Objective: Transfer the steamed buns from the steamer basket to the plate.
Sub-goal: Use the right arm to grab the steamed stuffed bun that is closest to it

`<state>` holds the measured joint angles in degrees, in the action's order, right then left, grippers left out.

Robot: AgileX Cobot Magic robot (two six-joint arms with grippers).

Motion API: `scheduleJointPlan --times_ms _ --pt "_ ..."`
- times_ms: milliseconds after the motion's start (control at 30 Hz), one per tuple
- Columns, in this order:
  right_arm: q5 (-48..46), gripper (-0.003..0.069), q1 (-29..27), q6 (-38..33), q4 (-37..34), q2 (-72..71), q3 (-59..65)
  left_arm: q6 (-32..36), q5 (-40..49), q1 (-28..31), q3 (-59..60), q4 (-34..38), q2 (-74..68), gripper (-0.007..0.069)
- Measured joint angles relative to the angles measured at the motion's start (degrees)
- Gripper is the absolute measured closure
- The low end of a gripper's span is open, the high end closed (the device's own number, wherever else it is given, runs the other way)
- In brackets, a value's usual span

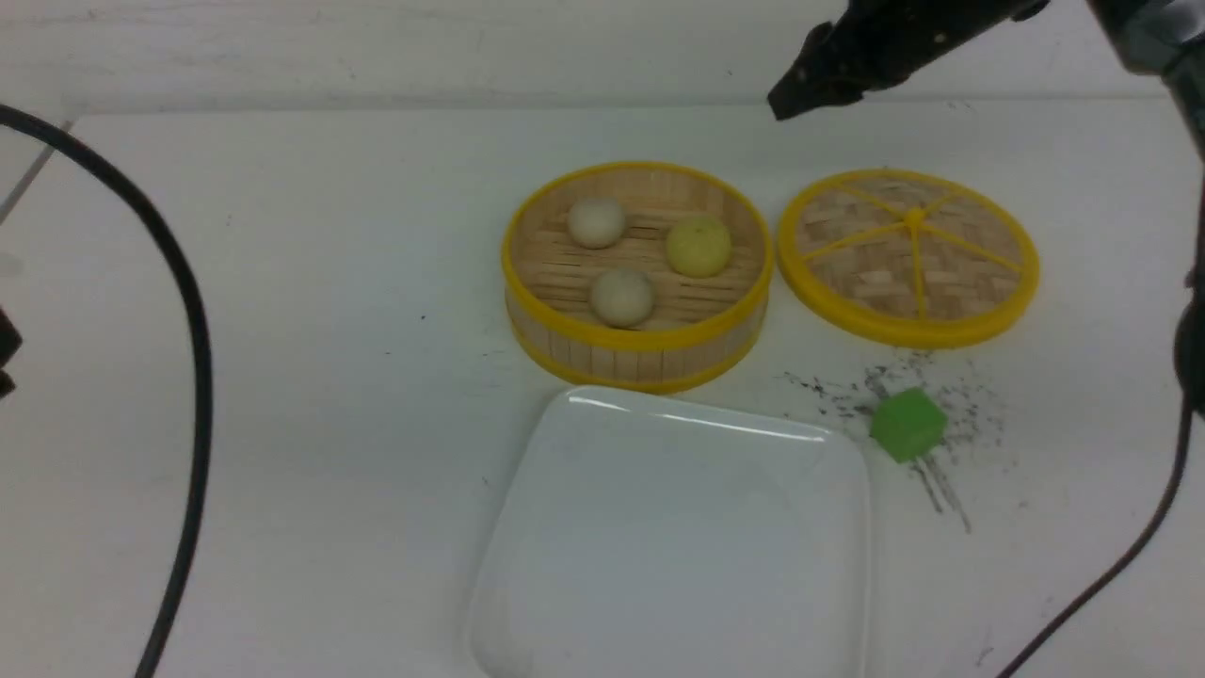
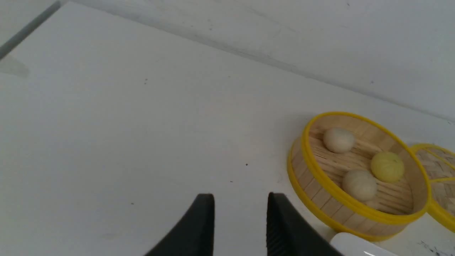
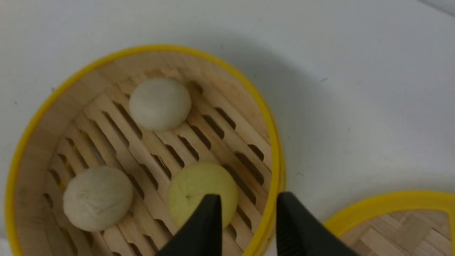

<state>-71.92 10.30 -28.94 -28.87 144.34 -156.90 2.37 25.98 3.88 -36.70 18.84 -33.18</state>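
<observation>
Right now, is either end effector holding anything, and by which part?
Nothing is held. The left end effector and right end effector both stand open and empty; all three steamed buns lie in the steamer basket.

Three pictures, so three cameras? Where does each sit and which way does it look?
Front view: between the arms, facing forward and down at basket, plate and lid; right arm shows at the top.
Left wrist view: on the left wrist, looking low across the table toward the basket; open left gripper shows.
Right wrist view: on the right wrist, looking down into the basket at the yellow bun; open right gripper shows.
All three share the basket.
</observation>
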Motion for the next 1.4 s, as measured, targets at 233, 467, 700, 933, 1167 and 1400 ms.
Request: scheduleJointPlan --times_ms 233,467,700,933,1167,1400 --pt "0.0 0.0419 5.3 -1.2 4.8 1.4 0.0 6.9 -0.8 0.0 0.0 4.5 0.0 0.0382" --pt "0.0 0.0397 5.4 -0.5 6.5 1.3 0.2 7.9 0.5 0.0 0.0 4.7 0.0 0.0382" --pt "0.1 0.0335 5.4 2.3 6.5 1.3 3.5 8.0 0.9 0.0 0.0 4.7 0.0 0.0384" --pt "0.1 0.0327 6.2 0.6 5.9 1.3 9.9 8.5 0.8 0.0 0.0 4.7 0.0 0.0384" --pt "0.1 0.0327 6.8 -2.2 5.7 1.3 9.9 9.8 0.7 0.0 0.0 4.8 0.0 0.0384" --pt "0.3 0.0327 6.8 -4.1 8.2 1.3 9.9 10.0 0.7 0.0 0.0 4.9 0.0 0.0384"
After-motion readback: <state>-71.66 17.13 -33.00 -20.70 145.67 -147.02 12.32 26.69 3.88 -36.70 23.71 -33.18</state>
